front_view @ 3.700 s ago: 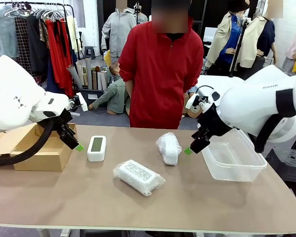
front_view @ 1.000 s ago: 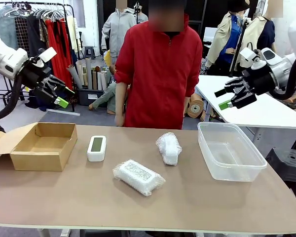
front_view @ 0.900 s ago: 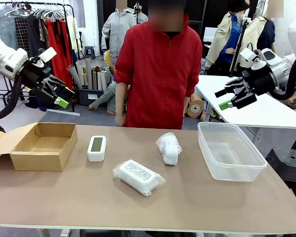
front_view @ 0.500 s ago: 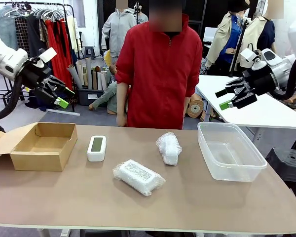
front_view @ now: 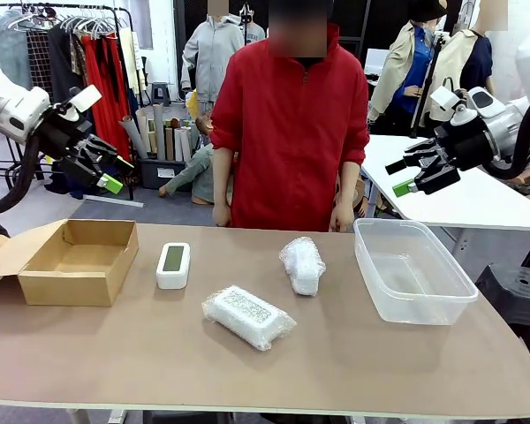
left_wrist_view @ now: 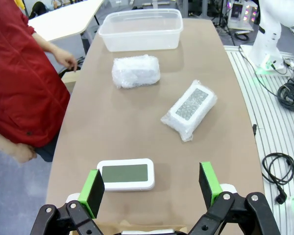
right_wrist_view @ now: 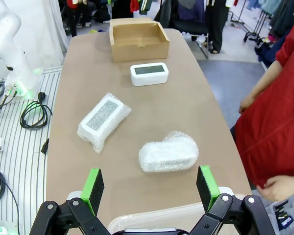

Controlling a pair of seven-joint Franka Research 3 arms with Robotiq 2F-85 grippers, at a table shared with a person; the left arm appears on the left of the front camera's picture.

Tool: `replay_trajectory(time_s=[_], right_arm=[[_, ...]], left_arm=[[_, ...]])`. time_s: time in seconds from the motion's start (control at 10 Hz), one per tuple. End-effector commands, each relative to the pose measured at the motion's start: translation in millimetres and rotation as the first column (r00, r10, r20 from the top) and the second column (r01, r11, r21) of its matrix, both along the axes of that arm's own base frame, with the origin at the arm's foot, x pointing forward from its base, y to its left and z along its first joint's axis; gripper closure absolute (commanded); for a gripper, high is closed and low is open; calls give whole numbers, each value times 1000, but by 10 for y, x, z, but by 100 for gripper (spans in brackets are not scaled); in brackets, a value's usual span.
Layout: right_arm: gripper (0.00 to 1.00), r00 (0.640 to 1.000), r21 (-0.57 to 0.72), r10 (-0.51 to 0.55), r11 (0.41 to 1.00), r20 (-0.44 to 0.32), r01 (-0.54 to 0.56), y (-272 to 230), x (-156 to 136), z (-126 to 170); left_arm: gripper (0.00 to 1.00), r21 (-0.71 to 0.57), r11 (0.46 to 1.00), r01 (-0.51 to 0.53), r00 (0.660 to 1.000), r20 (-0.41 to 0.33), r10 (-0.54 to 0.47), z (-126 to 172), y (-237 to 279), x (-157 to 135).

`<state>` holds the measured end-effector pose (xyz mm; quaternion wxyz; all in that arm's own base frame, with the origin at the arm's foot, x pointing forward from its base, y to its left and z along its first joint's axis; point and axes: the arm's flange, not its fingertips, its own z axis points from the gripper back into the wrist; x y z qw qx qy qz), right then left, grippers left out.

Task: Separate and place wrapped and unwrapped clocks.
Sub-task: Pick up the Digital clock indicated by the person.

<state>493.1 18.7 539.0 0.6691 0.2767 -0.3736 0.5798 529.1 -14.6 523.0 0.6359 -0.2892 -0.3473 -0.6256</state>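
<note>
Both arms have risen from low over the table to high in the frame's upper corners since the earliest frame, and the person's hands have dropped to the far table edge in the last second. The brown table [front_view: 380,371] spans the lower half of the front view, with the person [front_view: 291,132] in a red jacket standing behind it at top centre. The left gripper [front_view: 119,173] hangs in the upper left above the box, and the right gripper [front_view: 397,177] in the upper right above the tub; both are spread wide with nothing between the green pads, as each wrist view shows. A clear plastic tub [front_view: 421,309] sits at right of centre, and an open cardboard box [front_view: 71,287] at the left edge. One wrapped clock [front_view: 247,317] lies flat near the bottom centre, angled. The other wrapped clock [front_view: 302,264] lies just above and right of it, between it and the tub. The bare clock [front_view: 173,265] lies screen up just right of the box, apart from it.
</note>
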Motion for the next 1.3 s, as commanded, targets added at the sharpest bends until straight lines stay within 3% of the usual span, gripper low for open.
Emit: replay_trajectory(time_s=[0.0, 1.2], right_arm=[[0, 1000, -1, 2, 1000, 0, -2, 8, -9, -1], [0, 1000, -1, 2, 1000, 0, -2, 8, -9, -1]], left_arm=[[0, 0, 1000, 0, 1000, 3, 0, 11, 0, -3], [0, 0, 1000, 0, 1000, 3, 0, 11, 0, -3]])
